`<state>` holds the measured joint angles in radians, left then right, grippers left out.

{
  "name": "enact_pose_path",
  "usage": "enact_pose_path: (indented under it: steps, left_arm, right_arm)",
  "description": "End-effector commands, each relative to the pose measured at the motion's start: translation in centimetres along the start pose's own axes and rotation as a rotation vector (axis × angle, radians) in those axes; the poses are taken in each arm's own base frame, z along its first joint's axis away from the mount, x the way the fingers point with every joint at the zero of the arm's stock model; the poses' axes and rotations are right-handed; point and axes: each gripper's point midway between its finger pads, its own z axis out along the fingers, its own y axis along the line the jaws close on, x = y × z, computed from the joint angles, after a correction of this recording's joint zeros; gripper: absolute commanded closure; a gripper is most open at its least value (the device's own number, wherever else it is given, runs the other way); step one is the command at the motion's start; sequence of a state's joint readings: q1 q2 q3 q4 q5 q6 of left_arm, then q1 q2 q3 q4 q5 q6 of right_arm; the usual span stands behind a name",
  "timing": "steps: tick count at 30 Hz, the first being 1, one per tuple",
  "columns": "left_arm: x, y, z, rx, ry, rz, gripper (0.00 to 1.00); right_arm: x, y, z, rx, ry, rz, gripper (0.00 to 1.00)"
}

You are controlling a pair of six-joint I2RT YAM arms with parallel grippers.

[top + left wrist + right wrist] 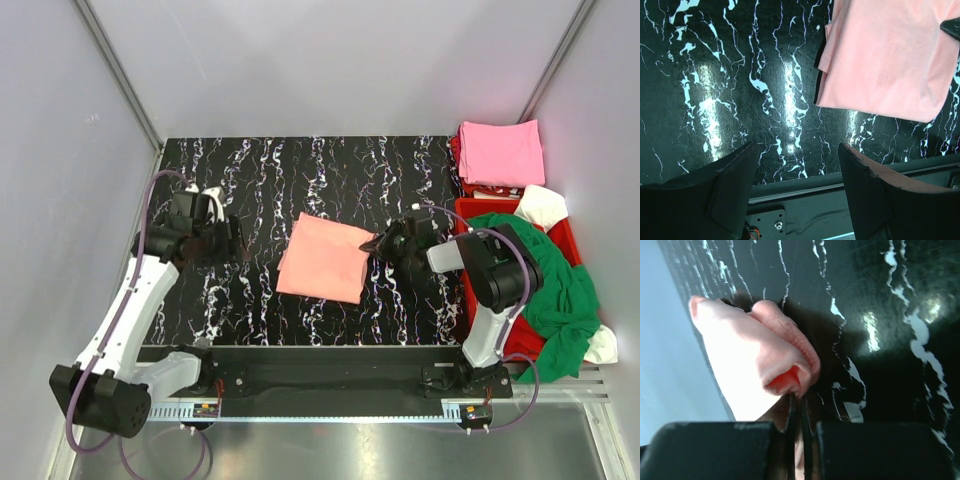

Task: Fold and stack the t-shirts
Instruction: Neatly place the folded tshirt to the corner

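Midway across the worktop [330, 170] lies the folded salmon-orange t-shirt [323, 258], about square in shape. At its far right edge the right hand [368, 243] pinches a fold of the cloth. The left hand [238, 240] gapes wide and empty, well apart to the left.

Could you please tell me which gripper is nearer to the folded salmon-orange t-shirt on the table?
Right. The right gripper is shut on the right edge of the salmon-orange t-shirt; the left gripper hangs open off its left side, with table between them.
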<state>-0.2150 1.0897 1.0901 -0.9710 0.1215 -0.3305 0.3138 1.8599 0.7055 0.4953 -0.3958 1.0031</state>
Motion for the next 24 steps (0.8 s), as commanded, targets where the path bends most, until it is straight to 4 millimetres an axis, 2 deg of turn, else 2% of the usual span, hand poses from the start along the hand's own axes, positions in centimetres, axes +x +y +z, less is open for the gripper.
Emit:
enact_pose_path:
  steps: [1,2,3,5,6,7,8,9,10,11,12,14,15,17,18,20,21,22,24]
  left_arm:
    - [-0.7,0.1,-1.0,0.005,-0.092,-0.010,0.30]
    - [-0.5,0.0,-1.2,0.014,-0.102,-0.017,0.30]
    - [-0.2,0.1,-1.1,0.018,-0.104,-0.031,0.30]
    - [0.2,-0.1,-1.6,0.037,-0.129,-0.041,0.30]
    - [0.3,0.0,-1.6,0.040,-0.141,-0.044,0.30]
    - [0.8,0.2,-1.5,0.036,-0.149,-0.047,0.30]
    - [0.8,0.2,-1.4,0.043,-0.166,-0.049,0.30]
    - [0.9,0.2,-1.3,0.049,-0.174,-0.046,0.30]
    - [1.4,0.4,-1.1,0.051,-0.175,-0.048,0.30]
    - [1.3,0.4,-1.0,0.053,-0.189,-0.057,0.30]
    - [1.3,0.4,-1.1,0.059,-0.199,-0.059,0.30]
    - [1.3,-0.1,-1.1,0.090,-0.211,-0.055,0.30]
    - [1.2,-0.1,-1.3,0.095,-0.229,-0.052,0.30]
    - [0.8,-0.4,-1.5,0.110,-0.249,-0.039,0.30]
    - [0.9,-0.6,-1.5,0.123,-0.252,-0.033,0.29]
    - [0.9,-0.7,-1.4,0.130,-0.252,-0.030,0.29]
    - [0.9,-0.7,-1.4,0.135,-0.250,-0.025,0.29]
    - [0.8,-0.9,-1.5,0.142,-0.254,-0.024,0.29]
    - [0.8,-0.7,-1.6,0.139,-0.260,-0.028,0.29]
  right_arm:
    - [-0.3,-1.4,-0.9,0.134,-0.024,-0.067,1.00]
    - [-0.7,-1.0,-2.2,0.180,-0.017,-0.084,1.00]
    - [-1.9,-0.6,-2.8,0.211,-0.048,-0.157,1.00]
    - [-4.2,1.8,-5.0,0.266,-0.072,-0.228,1.00]
    - [-6.7,4.1,-5.8,0.272,-0.127,-0.323,1.00]
    - [-6.9,3.7,-7.2,0.343,-0.111,-0.335,1.00]
    - [-8.4,3.7,-8.0,0.390,-0.145,-0.359,1.00]
    - [-10.2,5.8,-8.8,0.385,-0.177,-0.425,1.00]
    - [-10.6,5.4,-9.5,0.431,-0.165,-0.442,1.00]
    - [-12.0,5.3,-10.2,0.472,-0.200,-0.459,1.00]
    - [-13.4,6.5,-10.8,0.474,-0.224,-0.504,1.00]
    - [-15.0,6.0,-11.4,0.536,-0.240,-0.527,1.00]
    - [-16.8,6.8,-12.1,0.546,-0.271,-0.561,1.00]
    - [-18.6,6.2,-12.6,0.617,-0.286,-0.617,1.00]
    - [-20.2,7.1,-13.3,0.625,-0.328,-0.635,1.00]
    - [-22.1,6.6,-13.6,0.689,-0.353,-0.676,1.00]
    - [-23.4,7.5,-14.2,0.703,-0.377,-0.723,1.00]
    - [-24.4,6.8,-14.2,0.734,-0.378,-0.732,1.00]
    - [-26.9,7.3,-14.8,0.767,-0.416,-0.777,1.00]
